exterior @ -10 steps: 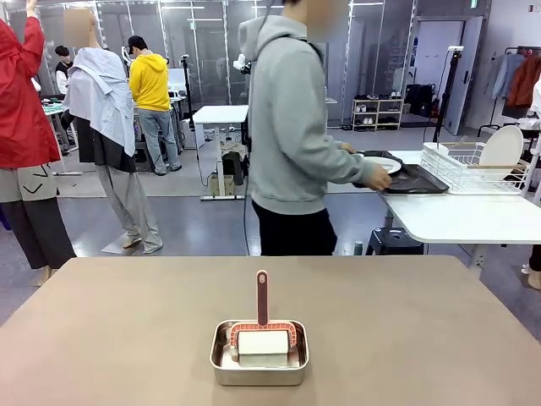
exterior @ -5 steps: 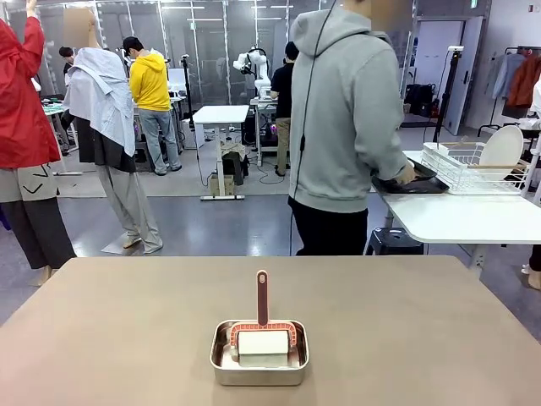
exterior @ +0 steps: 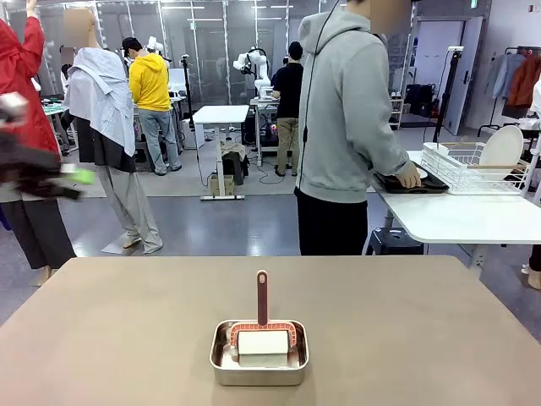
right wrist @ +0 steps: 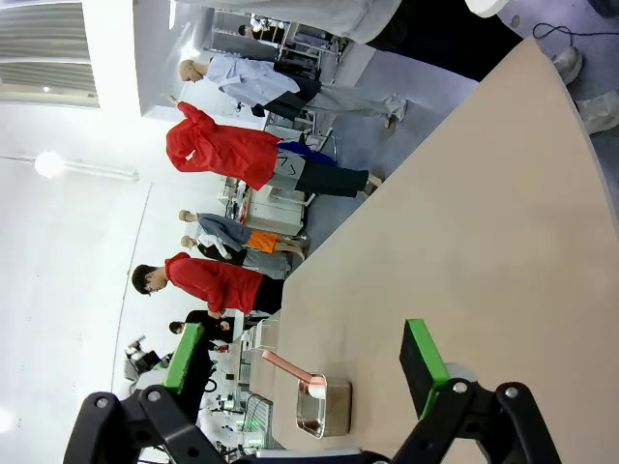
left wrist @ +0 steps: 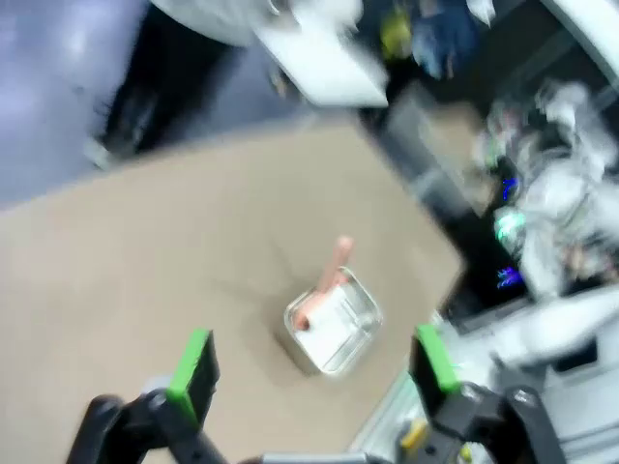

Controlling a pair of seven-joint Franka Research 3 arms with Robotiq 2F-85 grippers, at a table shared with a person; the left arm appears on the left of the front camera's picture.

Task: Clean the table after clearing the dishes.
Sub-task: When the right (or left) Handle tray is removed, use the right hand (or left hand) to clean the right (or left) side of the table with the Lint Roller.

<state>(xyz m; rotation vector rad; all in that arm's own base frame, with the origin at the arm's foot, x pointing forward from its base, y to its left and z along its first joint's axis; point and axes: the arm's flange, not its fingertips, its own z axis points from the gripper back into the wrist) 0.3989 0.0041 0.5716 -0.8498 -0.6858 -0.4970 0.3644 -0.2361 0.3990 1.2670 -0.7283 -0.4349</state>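
Note:
The brown table (exterior: 406, 321) spreads across the front view. No dishes are on it. A dark tray (exterior: 425, 186) lies on the white side table (exterior: 456, 216) under the hand (exterior: 410, 176) of a person in a grey hoodie, and what it carries is mostly hidden. My left gripper (exterior: 76, 179) is a motion blur high at the left edge. In its wrist view the left gripper (left wrist: 314, 360) is open above the table (left wrist: 145, 280). My right gripper (right wrist: 302, 356) is also open, over the table (right wrist: 464, 242).
A small steel pan (exterior: 259, 352) near the table's front middle holds a white pad and a brush with a reddish handle (exterior: 262, 298). The pan (left wrist: 334, 324) also appears in the left wrist view, and the pan (right wrist: 324, 406) in the right wrist view. A wire dish rack (exterior: 469, 167) stands on the white table.
The person has stepped right to the white table and set the tray down by the rack. My left gripper has swung into the front view at the left edge.

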